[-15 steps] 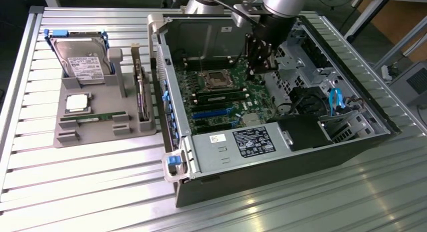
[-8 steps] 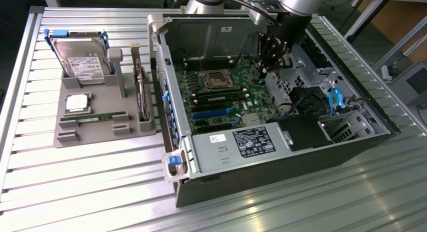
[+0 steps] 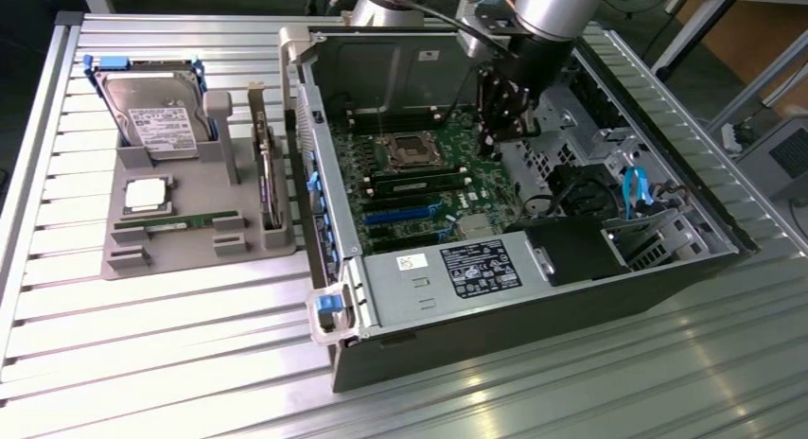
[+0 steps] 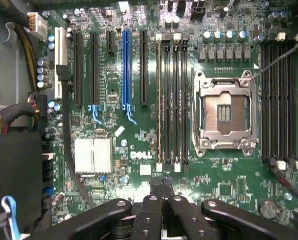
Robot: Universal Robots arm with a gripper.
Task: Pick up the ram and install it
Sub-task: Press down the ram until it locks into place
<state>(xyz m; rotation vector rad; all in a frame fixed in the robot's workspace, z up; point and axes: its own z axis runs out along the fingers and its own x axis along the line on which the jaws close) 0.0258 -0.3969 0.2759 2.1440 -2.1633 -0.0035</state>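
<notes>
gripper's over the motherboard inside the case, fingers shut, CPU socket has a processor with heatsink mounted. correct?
Not quite. The CPU socket is empty: the wrist view shows bare contacts inside its metal frame, with no heatsink on it. The rest holds: the gripper hangs over the motherboard inside the open case, fingers shut.

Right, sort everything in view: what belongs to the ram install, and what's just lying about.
For the job: ram stick on the tray; memory slots; gripper, shut, above the motherboard.
Lying about: hard drive; processor chip; expansion card.
</notes>
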